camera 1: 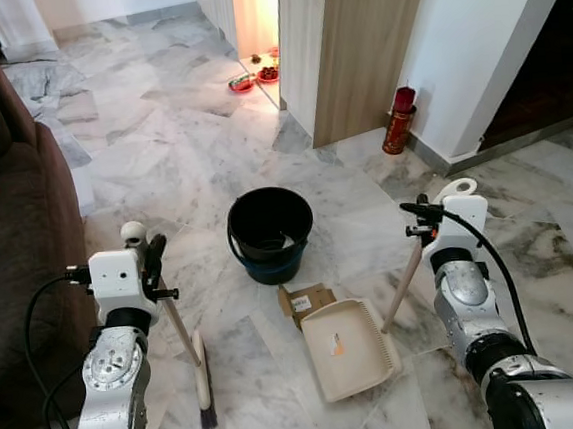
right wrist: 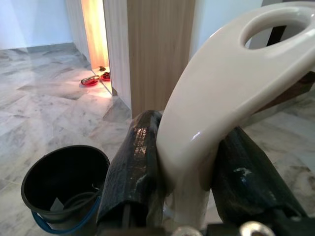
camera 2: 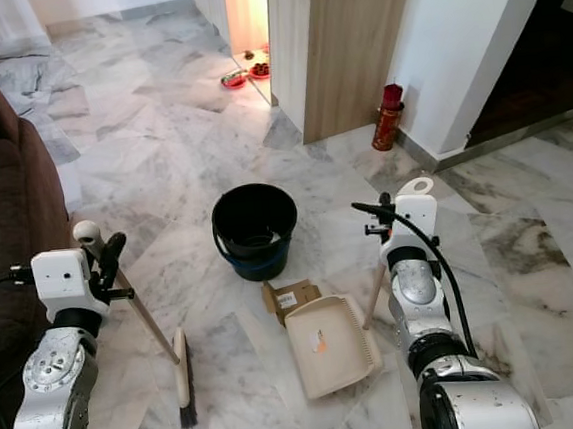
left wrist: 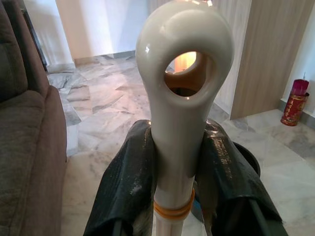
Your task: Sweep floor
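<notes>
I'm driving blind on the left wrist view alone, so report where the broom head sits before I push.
Observer: The broom head rests on the marble floor, left of the dustpan.
Operator: Say what the right gripper holds.
Observer: The right gripper is shut on the dustpan handle.
Operator: Name the debris.
Observer: A cardboard piece lies at the dustpan's far edge, before the black bucket.

Glossy marble floor (camera 1: 161, 155), wooden broomstick (camera 1: 181, 329)
</notes>
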`<state>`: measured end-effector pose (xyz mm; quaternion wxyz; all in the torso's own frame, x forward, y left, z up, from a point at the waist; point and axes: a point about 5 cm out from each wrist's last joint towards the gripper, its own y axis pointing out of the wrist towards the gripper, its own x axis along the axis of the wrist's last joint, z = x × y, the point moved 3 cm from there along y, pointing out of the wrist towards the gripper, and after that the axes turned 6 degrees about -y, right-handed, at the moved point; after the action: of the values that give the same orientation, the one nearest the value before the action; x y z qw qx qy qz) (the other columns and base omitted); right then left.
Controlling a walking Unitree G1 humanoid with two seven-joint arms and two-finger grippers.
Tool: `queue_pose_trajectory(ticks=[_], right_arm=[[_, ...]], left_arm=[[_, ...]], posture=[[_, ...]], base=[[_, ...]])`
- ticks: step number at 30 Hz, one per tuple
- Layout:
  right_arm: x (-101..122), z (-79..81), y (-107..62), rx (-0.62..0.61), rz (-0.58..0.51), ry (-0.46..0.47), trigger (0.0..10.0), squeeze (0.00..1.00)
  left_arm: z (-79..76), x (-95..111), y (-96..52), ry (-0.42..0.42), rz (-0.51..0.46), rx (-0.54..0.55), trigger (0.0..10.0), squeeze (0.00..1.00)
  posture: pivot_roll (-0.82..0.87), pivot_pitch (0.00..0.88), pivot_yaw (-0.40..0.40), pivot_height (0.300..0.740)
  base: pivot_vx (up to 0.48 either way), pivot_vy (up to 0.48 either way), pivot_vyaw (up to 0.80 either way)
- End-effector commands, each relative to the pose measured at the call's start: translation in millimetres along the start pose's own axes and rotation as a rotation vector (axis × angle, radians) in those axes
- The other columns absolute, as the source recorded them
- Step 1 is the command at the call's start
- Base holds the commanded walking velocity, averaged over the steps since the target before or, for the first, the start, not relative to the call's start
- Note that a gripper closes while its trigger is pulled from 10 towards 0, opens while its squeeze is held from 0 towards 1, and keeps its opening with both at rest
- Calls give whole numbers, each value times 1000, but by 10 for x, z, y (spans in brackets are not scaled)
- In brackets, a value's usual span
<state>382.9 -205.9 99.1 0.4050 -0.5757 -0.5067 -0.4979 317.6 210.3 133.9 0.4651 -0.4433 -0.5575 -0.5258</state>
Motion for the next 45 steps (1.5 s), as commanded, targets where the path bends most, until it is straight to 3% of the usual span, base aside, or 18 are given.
queue_pose_trajectory(ticks=[1, 25, 45], right_arm=[[108, -43, 49, -9, -39, -9, 10000, 0], [90, -5, 46, 17, -29, 3, 10000, 0], [85, -19, 49, 15, -24, 19, 10000, 0]], left_arm=[[10, 70, 12, 5, -39, 3, 10000, 0], [24, 78, 13, 6, -47, 14, 10000, 0], [-1, 75, 22, -1, -46, 7, 10000, 0]], posture=[[87, 103, -48, 740], [85, 102, -51, 740], [85, 102, -55, 740]], base=[[0, 0, 0], [218, -271, 120], [0, 0, 0]])
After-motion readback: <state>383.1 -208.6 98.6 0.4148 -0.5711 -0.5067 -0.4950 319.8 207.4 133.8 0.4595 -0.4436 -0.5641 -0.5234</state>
